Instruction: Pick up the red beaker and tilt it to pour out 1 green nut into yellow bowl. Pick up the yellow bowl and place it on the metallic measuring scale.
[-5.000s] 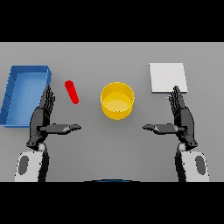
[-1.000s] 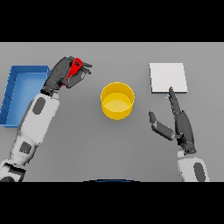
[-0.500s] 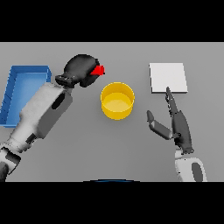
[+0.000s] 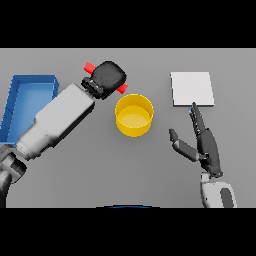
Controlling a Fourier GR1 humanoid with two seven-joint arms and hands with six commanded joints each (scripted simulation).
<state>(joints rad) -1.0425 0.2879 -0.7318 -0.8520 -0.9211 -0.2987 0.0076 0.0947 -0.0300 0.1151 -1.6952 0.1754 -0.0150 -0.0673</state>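
Beside the yellow bowl: the left hand [image 4: 107,79] hangs just off the bowl's upper-left rim, fingers curled tight round the red beaker [image 4: 121,89].
Red beaker: lying nearly level in the fist, one red end toward the yellow bowl [image 4: 134,115], the other poking out on the far side.
Bowl contents: no green nut is visible inside.
Step in hand: the pour, by my reading.
Next move: likely bring the beaker's end over the bowl and tip further.
Right hand [image 4: 202,142]: idle, right of the bowl, fingers straight and together, thumb apart.
Metallic measuring scale [image 4: 192,88]: upper right of the bowl, bare.
Blue tray [image 4: 25,92]: far left of the bowl.
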